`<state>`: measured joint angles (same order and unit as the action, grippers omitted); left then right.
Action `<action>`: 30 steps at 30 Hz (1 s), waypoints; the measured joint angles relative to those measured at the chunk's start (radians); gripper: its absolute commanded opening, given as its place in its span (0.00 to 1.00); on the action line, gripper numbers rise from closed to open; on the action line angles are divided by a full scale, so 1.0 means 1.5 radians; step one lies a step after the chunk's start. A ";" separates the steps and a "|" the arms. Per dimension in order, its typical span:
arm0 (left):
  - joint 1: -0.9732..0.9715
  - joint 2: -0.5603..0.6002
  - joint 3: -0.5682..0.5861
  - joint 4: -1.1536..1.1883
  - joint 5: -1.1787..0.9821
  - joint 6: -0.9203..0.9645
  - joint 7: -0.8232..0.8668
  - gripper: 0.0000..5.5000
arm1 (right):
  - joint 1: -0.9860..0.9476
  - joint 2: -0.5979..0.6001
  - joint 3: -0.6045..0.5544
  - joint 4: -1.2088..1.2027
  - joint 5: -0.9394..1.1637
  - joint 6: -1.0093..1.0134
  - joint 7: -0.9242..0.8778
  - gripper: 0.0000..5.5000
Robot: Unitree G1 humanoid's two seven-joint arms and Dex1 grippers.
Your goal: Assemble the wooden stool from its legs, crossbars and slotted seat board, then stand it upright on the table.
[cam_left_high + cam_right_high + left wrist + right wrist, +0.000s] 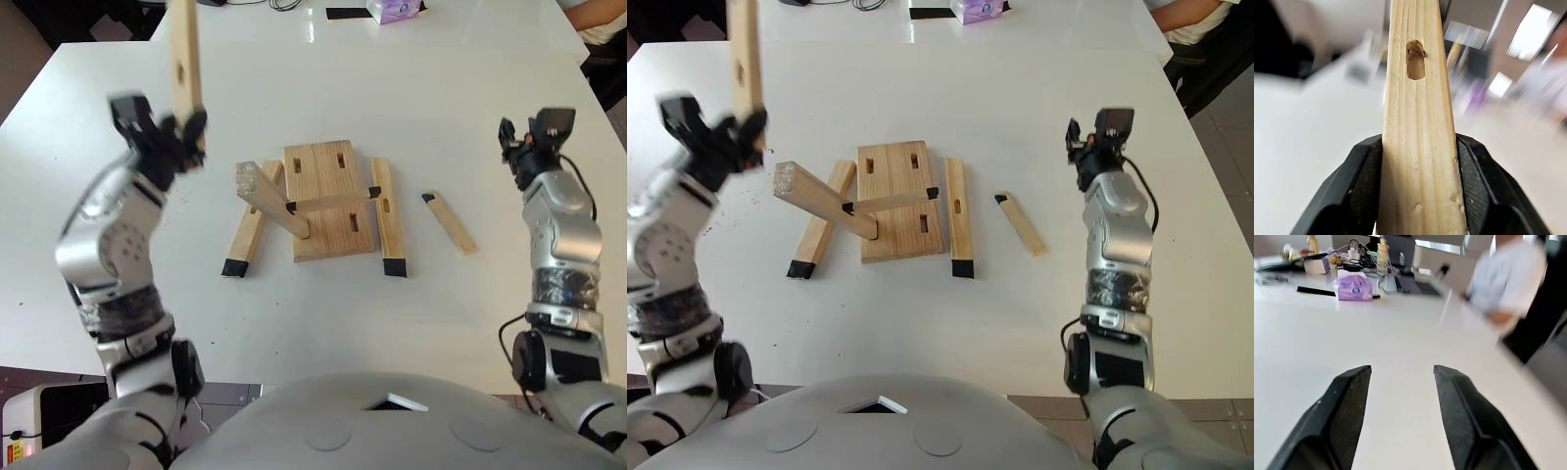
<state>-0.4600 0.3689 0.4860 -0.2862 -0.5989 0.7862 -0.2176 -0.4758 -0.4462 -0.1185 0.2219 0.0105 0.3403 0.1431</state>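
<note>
The slotted seat board [331, 166] lies flat mid-table. One leg [271, 201] stands in it, leaning toward my left, and a thin crossbar [333, 202] runs from that leg across the board. Two more legs lie flat, one left of the board [247, 235] and one right of it [389, 217]. A short crossbar [451, 223] lies further right. My left gripper [184, 132] is raised left of the board, shut on a slotted leg [1418, 122] held about level, pointing forward. My right gripper [1400, 401] hangs open and empty above the table's right side [524, 142].
The white table [441, 98] has bare room behind the board and along the front edge. A purple tissue pack [397, 10] and a black strip [345, 14] sit at the far edge.
</note>
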 measured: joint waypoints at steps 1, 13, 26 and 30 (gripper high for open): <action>-0.046 0.012 0.016 0.000 -0.032 -0.014 -0.014 0.37 | -0.045 -0.020 0.028 0.007 -0.027 -0.019 0.018 0.43; -0.266 0.060 -0.069 -0.023 -0.235 -0.071 -0.237 0.37 | -0.400 0.015 0.000 -0.022 0.272 -0.085 0.250 0.43; -0.174 0.196 -0.166 -0.072 -0.231 -0.098 -0.524 0.37 | -0.403 -0.075 0.013 -0.109 0.633 0.301 0.692 0.59; -0.172 0.200 -0.178 -0.067 -0.234 -0.096 -0.535 0.37 | -0.393 -0.105 0.049 -0.119 0.605 0.298 0.775 0.59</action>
<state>-0.7175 0.6683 0.2183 -0.3870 -0.9505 0.6421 -1.0202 -1.0657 -0.6034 -0.0443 0.0428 0.9183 0.7866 1.3057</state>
